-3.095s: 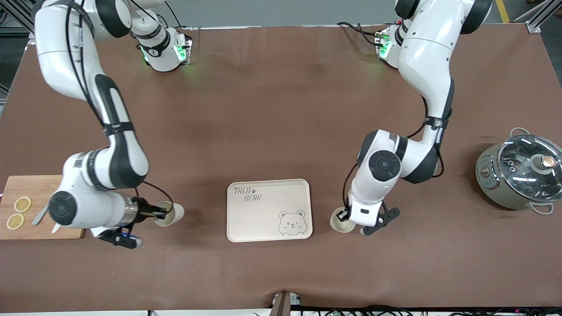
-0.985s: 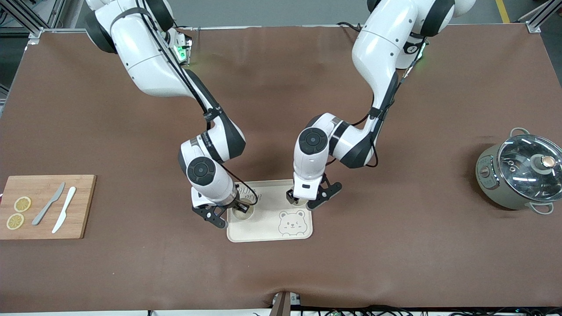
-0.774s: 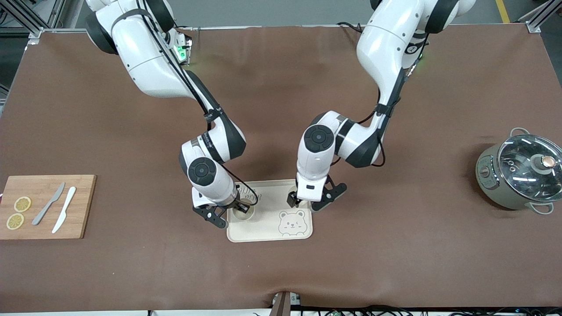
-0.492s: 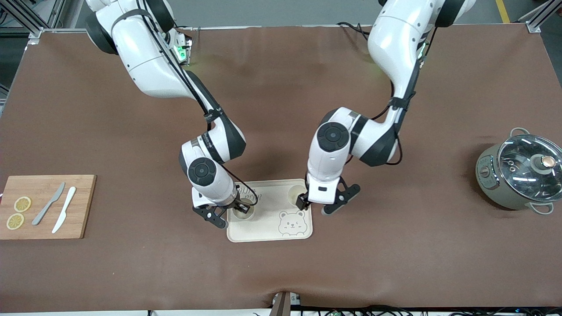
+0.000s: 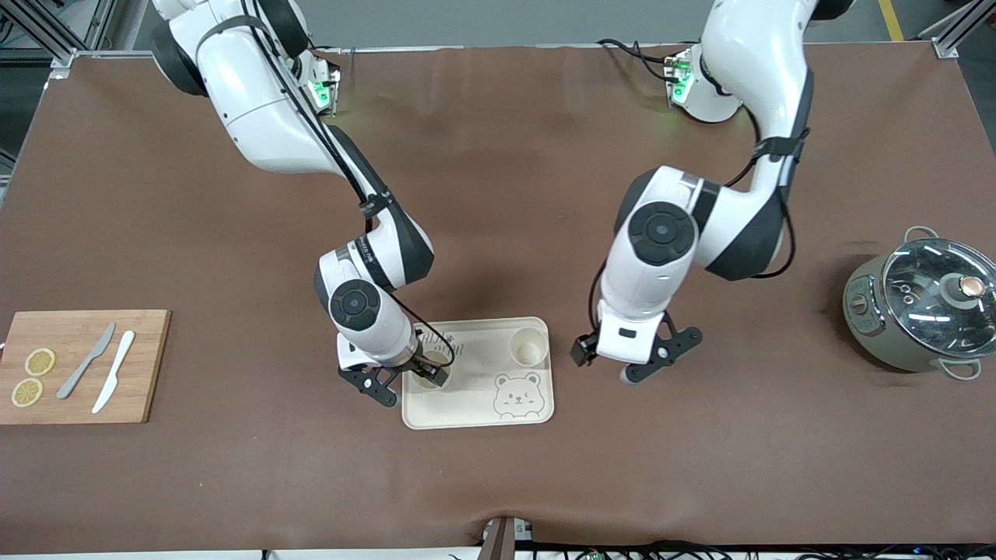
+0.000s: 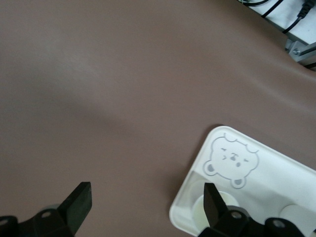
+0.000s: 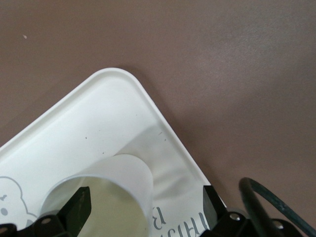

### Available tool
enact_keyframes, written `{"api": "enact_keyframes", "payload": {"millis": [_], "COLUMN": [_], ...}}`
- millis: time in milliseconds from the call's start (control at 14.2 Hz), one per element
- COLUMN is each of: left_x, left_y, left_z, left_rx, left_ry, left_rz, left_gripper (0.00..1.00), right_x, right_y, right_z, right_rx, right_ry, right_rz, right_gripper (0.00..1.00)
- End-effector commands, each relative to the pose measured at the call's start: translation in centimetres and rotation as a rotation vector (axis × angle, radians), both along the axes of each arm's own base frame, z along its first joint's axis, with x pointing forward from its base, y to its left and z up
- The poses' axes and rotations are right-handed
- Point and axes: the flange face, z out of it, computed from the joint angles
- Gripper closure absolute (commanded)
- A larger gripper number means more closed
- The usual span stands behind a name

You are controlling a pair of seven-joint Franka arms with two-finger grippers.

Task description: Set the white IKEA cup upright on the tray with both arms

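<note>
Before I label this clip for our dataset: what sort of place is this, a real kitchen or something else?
Most likely a robot lab bench staged as a kitchen. Two robot arms are bolted to a table under a brown mat, with cables along its edge, and the cooking pot, cutting board and tray look like props.
</note>
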Motion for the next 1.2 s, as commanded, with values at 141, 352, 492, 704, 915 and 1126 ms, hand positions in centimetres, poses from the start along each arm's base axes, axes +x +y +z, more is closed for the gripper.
{"api": "enact_keyframes", "payload": {"millis": [141, 352, 492, 704, 915, 1126], "left_x": [-2.1, -3.1, -3.2, -3.7, -4.4, -5.0], "left_y": [6.9, 11.1, 14.1, 18.9, 22.7, 25.8], "left_z": [4.5, 6.8, 8.7, 11.7, 13.9, 15.2], "left_rx": [0.019, 0.030, 0.034, 0.037, 0.037, 0.037], "left_ry": [0.040, 0.072, 0.087, 0.103, 0.114, 0.123], "left_rz": [-0.127, -0.205, -0.246, -0.316, -0.370, -0.412], "left_gripper": [0.00, 0.00, 0.00, 0.00, 0.00, 0.00], "right_x": [-0.8, -1.8, -2.8, -5.0, -8.6, -11.7], "right_y": [-0.4, -0.9, -1.9, -5.3, -8.9, -15.5], "right_z": [5.6, 11.6, 16.7, 25.3, 33.7, 40.8], "right_rx": [-0.043, -0.054, -0.059, -0.066, -0.073, -0.076], "right_ry": [0.051, 0.081, 0.091, 0.124, 0.145, 0.152], "right_rz": [0.039, 0.050, 0.088, 0.132, 0.186, 0.255], "right_gripper": [0.00, 0.00, 0.00, 0.00, 0.00, 0.00]}}
